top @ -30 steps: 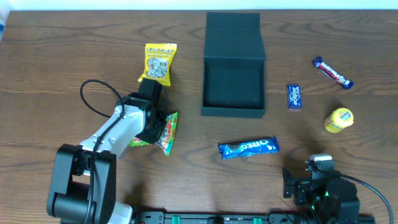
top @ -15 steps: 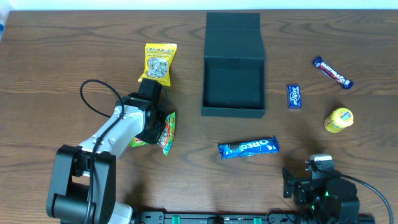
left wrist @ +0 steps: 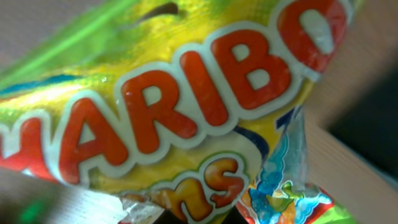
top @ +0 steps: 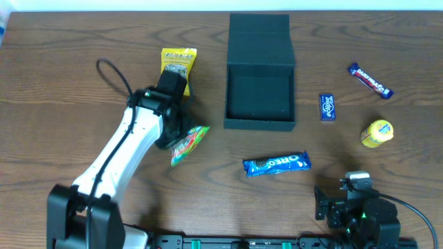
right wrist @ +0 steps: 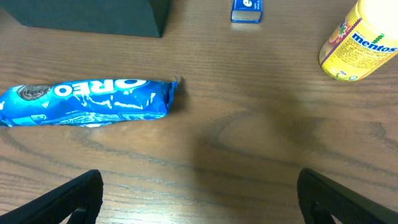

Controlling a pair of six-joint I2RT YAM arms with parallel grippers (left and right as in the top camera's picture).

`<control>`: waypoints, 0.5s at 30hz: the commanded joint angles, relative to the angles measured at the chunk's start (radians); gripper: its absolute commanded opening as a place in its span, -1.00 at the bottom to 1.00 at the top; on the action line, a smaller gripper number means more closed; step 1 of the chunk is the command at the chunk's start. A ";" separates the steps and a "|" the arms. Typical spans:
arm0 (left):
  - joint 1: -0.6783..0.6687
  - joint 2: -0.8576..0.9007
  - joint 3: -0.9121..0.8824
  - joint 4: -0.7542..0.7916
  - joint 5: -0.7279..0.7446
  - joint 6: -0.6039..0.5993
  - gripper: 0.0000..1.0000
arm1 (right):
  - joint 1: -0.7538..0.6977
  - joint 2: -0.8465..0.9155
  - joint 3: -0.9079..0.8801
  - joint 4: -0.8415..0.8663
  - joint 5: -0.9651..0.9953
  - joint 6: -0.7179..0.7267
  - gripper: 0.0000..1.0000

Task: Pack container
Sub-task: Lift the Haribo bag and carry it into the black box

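Brown wood-grain table (top: 62, 76) carries everything. The container (top: 259, 125) sits near the middle of the far edge, with its flap lid thrown back flat toward that edge and its well showing empty. It looks like rigid card: light, stiff-walled and matte enough not to slip in a grip. It would likely skate across the wood if nudged, so I would steady it by pinching a side wall, not the hinged flap, which would fold. The left gripper (top: 178, 131), on the container's left-edge side, is clamped on one end of a Haribo packet (left wrist: 186, 112). That packet is soft, crinkly foil that sags and could slide out. The right gripper (right wrist: 199, 196) sits by the near right corner, fingers spread wide with nothing between them, and an Oreo pack (right wrist: 87, 99) lies ahead of it.
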 commanded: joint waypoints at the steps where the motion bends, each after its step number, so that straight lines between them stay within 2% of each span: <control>1: -0.062 -0.026 0.155 -0.080 -0.036 0.180 -0.89 | -0.010 -0.008 -0.007 -0.006 -0.003 -0.011 0.99; 8: -0.219 0.048 0.448 -0.216 -0.052 0.351 -0.89 | -0.010 -0.008 -0.007 -0.006 -0.003 -0.011 0.98; 15: -0.341 0.268 0.743 -0.339 -0.079 0.490 -0.89 | -0.010 -0.008 -0.007 -0.006 -0.003 -0.012 0.98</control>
